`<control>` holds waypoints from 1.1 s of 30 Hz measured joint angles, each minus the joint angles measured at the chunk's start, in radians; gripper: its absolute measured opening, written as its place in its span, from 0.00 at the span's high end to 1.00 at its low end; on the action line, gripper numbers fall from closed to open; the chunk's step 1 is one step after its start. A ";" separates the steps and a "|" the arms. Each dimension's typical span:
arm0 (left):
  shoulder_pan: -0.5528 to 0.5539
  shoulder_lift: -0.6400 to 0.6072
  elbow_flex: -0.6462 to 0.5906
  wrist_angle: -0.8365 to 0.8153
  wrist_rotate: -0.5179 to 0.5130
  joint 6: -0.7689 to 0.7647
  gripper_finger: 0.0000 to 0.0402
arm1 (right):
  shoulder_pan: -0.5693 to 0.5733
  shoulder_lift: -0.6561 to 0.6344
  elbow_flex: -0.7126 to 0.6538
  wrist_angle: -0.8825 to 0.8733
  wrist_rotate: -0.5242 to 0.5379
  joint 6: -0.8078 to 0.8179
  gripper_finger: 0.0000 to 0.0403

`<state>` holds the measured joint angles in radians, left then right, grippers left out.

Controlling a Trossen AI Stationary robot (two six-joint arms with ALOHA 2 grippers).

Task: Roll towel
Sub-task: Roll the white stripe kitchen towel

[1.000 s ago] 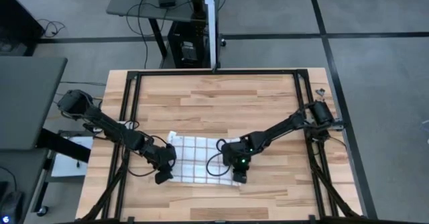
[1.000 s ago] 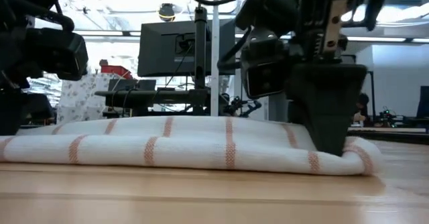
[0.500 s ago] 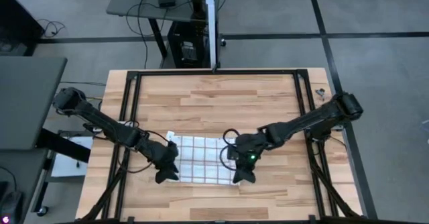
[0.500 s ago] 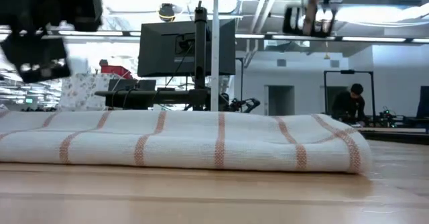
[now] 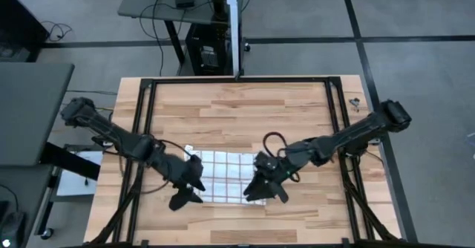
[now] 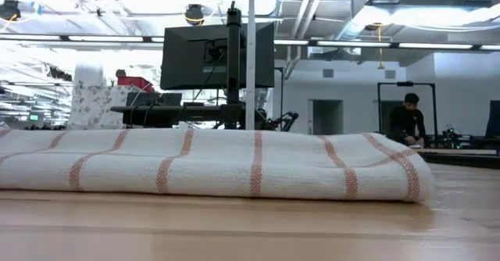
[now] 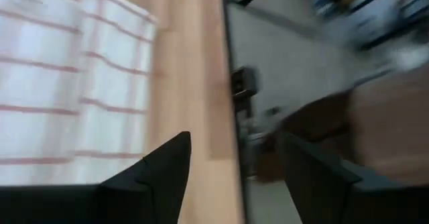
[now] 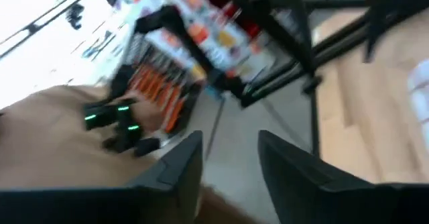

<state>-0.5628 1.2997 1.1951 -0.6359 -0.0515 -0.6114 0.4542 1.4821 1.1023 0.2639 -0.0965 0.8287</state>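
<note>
The towel (image 5: 223, 177) is white with thin reddish-brown grid lines. It lies in a flat, several-layered bundle near the table's front edge. In the low view the towel (image 6: 211, 163) rests on the wood with a rounded fold (image 6: 414, 175) at its right end. My left gripper (image 5: 180, 200) hovers open over the towel's left end, and my right gripper (image 5: 261, 191) hovers open over its right end. Both are above the low view's field. The left wrist view shows open fingers (image 7: 234, 140) with the towel (image 7: 67, 83) beyond them. The right wrist view shows open fingers (image 8: 230, 137) facing the room.
Bare wooden table (image 5: 245, 114) stretches from the towel to the far edge. A black frame (image 5: 237, 79) runs round the table. A monitor on a stand (image 6: 219, 54) is behind the far edge, and a person (image 6: 406, 116) stands far back in the room.
My right gripper stood shut on the towel's right end and has lifted off it, rising out of the low view and tipping toward level. My left gripper has also risen out of that view. The towel stays on the table, and its pressed-down right end has sprung back rounder.
</note>
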 joint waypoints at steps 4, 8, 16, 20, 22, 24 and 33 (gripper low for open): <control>-0.098 0.113 0.184 -0.251 -0.170 0.028 0.50 | 0.124 -0.017 0.028 -0.177 0.217 -0.085 0.52; -0.152 0.190 0.231 -0.289 -0.182 -0.053 0.49 | 0.214 -0.006 0.121 -0.415 0.420 -0.153 0.50; -0.223 0.283 0.231 -0.324 -0.184 -0.256 0.40 | 0.282 0.094 0.222 -0.751 0.607 -0.278 0.49; -0.276 0.374 0.225 -0.353 -0.191 -0.305 0.40 | 0.283 0.208 0.221 -0.776 0.649 -0.279 0.49; -0.294 0.433 0.225 -0.360 -0.223 -0.299 0.40 | 0.283 0.268 0.221 -0.754 0.661 -0.286 0.49; -0.310 0.495 0.225 -0.361 -0.271 -0.268 0.40 | 0.283 0.326 0.221 -0.737 0.688 -0.283 0.49; -0.319 0.725 0.224 -0.372 -0.352 -0.285 0.40 | 0.279 0.463 0.220 -0.722 0.732 -0.196 0.49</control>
<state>-0.8821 2.0247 1.4193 -1.0076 -0.4030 -0.8966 0.7328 1.9455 1.3228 -0.4579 0.6357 0.6332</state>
